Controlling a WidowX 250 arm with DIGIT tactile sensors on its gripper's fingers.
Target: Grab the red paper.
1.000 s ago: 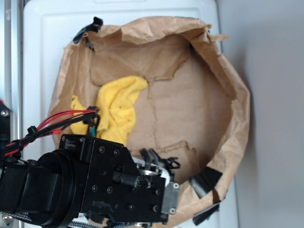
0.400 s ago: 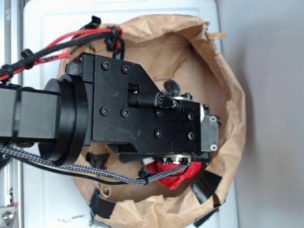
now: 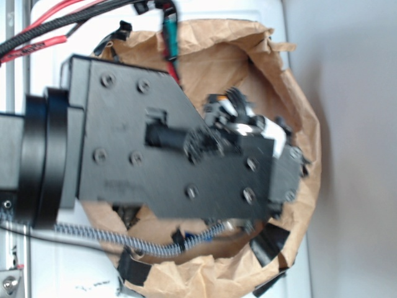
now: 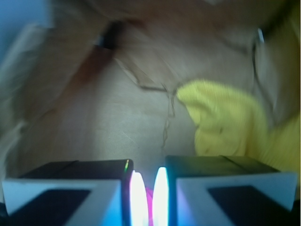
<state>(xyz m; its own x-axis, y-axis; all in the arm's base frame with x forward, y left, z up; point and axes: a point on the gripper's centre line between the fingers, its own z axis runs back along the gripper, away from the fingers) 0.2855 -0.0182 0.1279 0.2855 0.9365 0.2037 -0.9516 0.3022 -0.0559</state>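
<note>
Wrist view shows the hand (image 4: 148, 197) nearly closed, a magenta-red sliver of the red paper (image 4: 149, 203) pinched between the pads, yellow cloth (image 4: 225, 122) at 2 o'clock, inside the paper bag (image 3: 291, 81).

Bag floor (image 4: 94, 127) lies bare ahead; yellow cloth (image 4: 225, 117) crowds the right.

Cloth (image 4: 230, 117) inside bag (image 3: 211, 56), right side

Bright even daylight, arm (image 3: 155, 155) motion-blurred in the exterior view, wrist view soft throughout, glare between the claw (image 4: 148, 197) fingers
</note>
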